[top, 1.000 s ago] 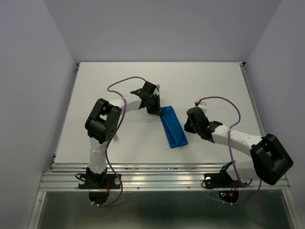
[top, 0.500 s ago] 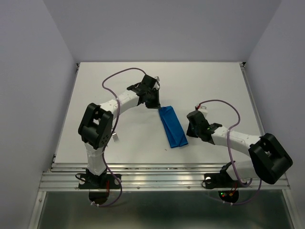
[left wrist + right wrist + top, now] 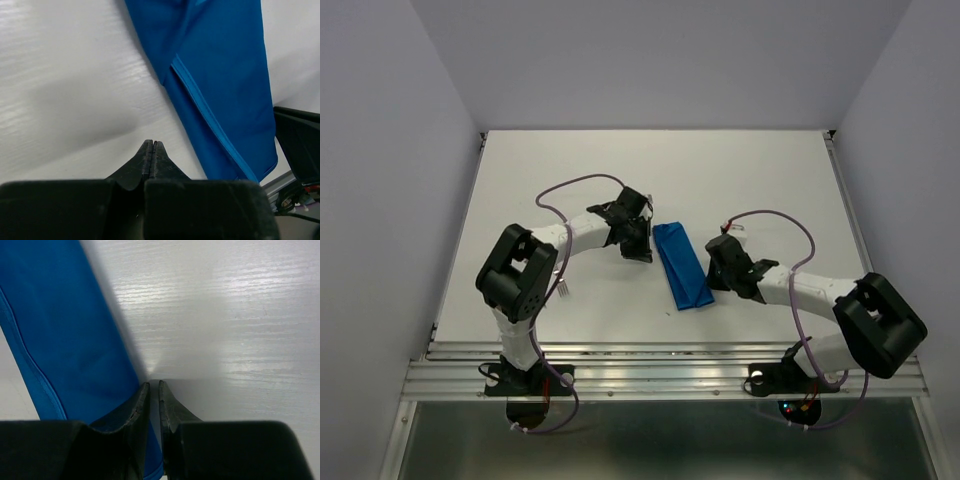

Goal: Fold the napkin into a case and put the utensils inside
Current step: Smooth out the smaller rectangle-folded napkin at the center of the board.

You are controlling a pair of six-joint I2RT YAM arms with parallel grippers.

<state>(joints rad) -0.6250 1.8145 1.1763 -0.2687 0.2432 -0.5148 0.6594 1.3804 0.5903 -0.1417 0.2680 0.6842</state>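
Note:
The napkin [image 3: 681, 265] lies on the white table folded into a narrow bright blue case, running from far left to near right. The left wrist view shows a lighter hem line along the napkin [image 3: 220, 75]. My left gripper [image 3: 640, 248] stands just left of the case's far half, shut and empty, its tips [image 3: 152, 143] over bare table. My right gripper [image 3: 716, 272] is at the case's right edge. Its jaws [image 3: 154, 384] stand a narrow gap apart, one finger over the napkin [image 3: 60, 330], with nothing seen pinched. A fork lies on the table at the left, partly under my left arm.
The white table [image 3: 760, 180] is bounded by grey walls at the back and sides. A metal rail [image 3: 660, 375] runs along the near edge, where both arm bases stand. Purple cables loop over each arm. My right gripper's black body [image 3: 297, 140] shows beyond the case.
My left gripper lifted away from the case's far end, opened briefly, then came down shut at its left side. My right gripper came down at the case's right edge.

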